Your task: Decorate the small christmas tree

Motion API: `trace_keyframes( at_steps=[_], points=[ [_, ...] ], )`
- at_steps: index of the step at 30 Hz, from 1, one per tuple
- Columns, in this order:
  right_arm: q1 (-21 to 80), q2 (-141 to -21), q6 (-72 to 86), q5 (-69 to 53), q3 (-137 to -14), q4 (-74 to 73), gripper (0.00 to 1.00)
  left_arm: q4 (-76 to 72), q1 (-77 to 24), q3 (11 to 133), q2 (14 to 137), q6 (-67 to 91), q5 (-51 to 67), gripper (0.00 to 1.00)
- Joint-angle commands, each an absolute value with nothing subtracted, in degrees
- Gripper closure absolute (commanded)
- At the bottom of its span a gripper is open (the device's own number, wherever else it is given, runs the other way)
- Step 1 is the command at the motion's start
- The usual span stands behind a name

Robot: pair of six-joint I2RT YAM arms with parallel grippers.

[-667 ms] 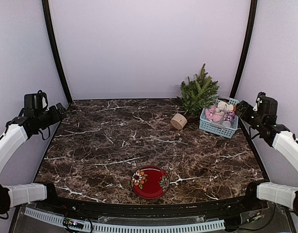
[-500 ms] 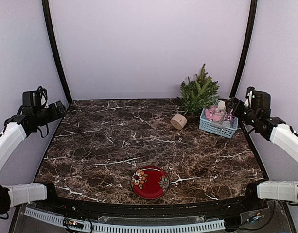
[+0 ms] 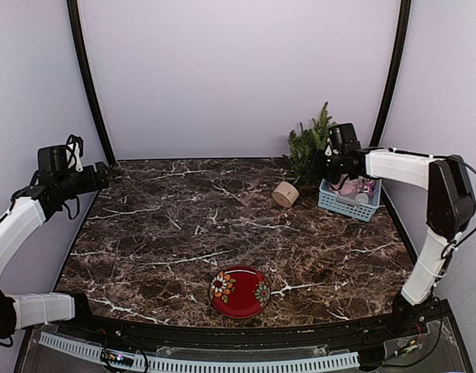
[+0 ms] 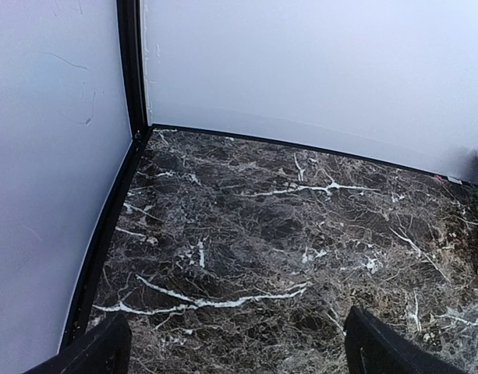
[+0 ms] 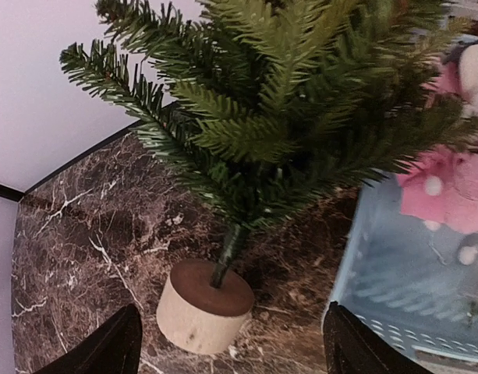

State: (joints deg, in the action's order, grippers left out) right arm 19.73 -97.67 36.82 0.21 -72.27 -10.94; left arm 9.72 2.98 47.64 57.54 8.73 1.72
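Note:
The small christmas tree point(image 3: 307, 144) lies tipped over at the back right, its round light-wood stump point(image 3: 285, 193) pointing front-left and its green branches toward the back wall. My right gripper point(image 3: 329, 162) hovers at the branches, beside the basket. In the right wrist view the tree point(image 5: 277, 101) fills the top and its stump point(image 5: 203, 308) sits between my open right gripper point(image 5: 232, 310) fingers, which hold nothing. My left gripper point(image 3: 99, 177) is raised at the far left edge. It is open and empty over bare marble in the left wrist view point(image 4: 237, 315).
A light blue basket point(image 3: 342, 206) with pink and white ornaments point(image 3: 342, 185) stands right of the tree; it also shows in the right wrist view point(image 5: 394, 273). A red flowered plate point(image 3: 239, 291) sits near the front middle. Dark marble table point(image 3: 183, 233), walls close behind.
My right arm has swung from the right edge leftward over the basket to the tree. My left gripper has barely shifted. The tree, basket and plate have not moved.

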Motion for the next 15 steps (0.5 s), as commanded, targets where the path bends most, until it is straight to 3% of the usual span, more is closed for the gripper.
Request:
trace_keyframes(
  at_steps=[1, 11, 15],
  points=[
    [22.0, -106.9, 37.8, 1.6, -81.1, -13.2, 0.22, 8.2, 3.0, 47.0, 57.2, 8.3, 2.6, 0.02],
    [24.3, -122.4, 41.3, 13.6, -93.8, -15.8, 0.31, 7.8, 3.5, 46.5, 57.0, 8.0, 2.2, 0.02],
    [24.3, -126.1, 41.7, 12.8, -96.6, -13.7, 0.42, 8.1, 3.5, 46.7, 57.5, 7.8, 1.9, 0.02]
  ],
)
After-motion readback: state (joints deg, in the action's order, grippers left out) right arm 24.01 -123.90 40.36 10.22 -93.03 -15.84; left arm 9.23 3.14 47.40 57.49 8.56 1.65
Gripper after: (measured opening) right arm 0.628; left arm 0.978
